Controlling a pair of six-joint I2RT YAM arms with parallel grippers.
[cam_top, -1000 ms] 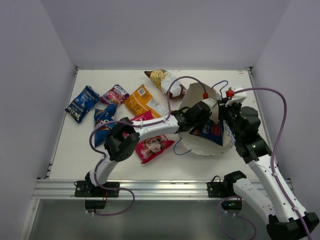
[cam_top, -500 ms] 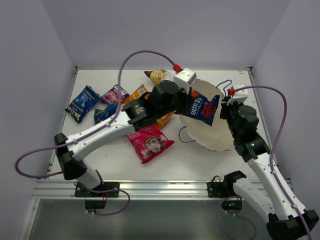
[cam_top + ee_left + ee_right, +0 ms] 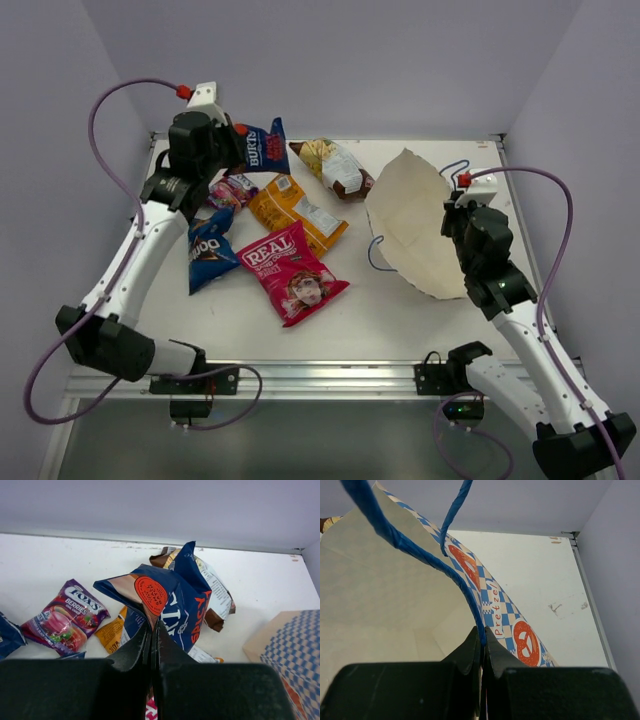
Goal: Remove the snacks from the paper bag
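My left gripper [image 3: 236, 150] hangs over the table's far left, shut on a dark blue snack packet [image 3: 262, 148]; in the left wrist view its fingertips [image 3: 154, 628] pinch the packet's [image 3: 176, 600] edge. The paper bag [image 3: 410, 222] stands upright at the right, beige inside facing up, and no snack shows in it. My right gripper [image 3: 456, 208] is shut on the bag's blue cord handle [image 3: 420, 555] beside the checked wall [image 3: 506, 611]. On the table lie a red-pink REAL packet [image 3: 291, 272], an orange one [image 3: 296, 208], a blue one [image 3: 208, 250], a purple-pink one [image 3: 228, 190] and a yellow-white one [image 3: 336, 166].
Grey walls close off the table at the back and both sides. An aluminium rail [image 3: 300, 378] runs along the near edge by the arm bases. A second cord handle [image 3: 374, 252] loops out from the bag over the white tabletop.
The left arm drew the dark blue packet out of the bag mouth and swung it up and across to the far left. The right gripper kept hold of the handle.
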